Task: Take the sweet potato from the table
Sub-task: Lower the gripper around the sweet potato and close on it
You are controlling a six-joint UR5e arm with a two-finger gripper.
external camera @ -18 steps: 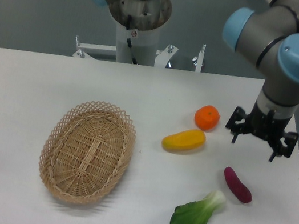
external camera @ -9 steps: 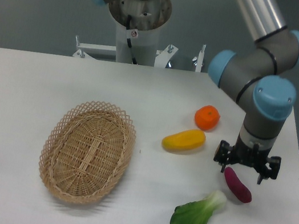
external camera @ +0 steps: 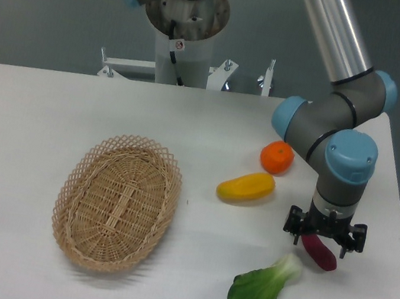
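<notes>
Surface: a white table [external camera: 49,123], plain and smooth, with a grey wall behind it and the arm's pedestal [external camera: 183,34] at the far edge.
Landmark: a woven oval basket [external camera: 117,201] on the left half of the table; everything else lies to its right.
Sweet potato [external camera: 321,253]: a small purple tuber lying flat on the table, far right of the basket and near the table's right edge. Its long axis runs diagonally, one end toward the back left under the gripper, the other toward the front right.
Gripper [external camera: 323,232]: pointing straight down over the back-left end of the sweet potato, its two black fingers spread wide, one on each side of that end. Whether the fingertips touch the tuber or the table cannot be told from this angle.
Neighbours: a leafy green vegetable [external camera: 260,291] just in front and to the left of the sweet potato, its pale stalk near the gripper's left finger. A yellow oblong fruit [external camera: 246,187] lies between basket and gripper. A round orange [external camera: 277,157] sits just behind it.
</notes>
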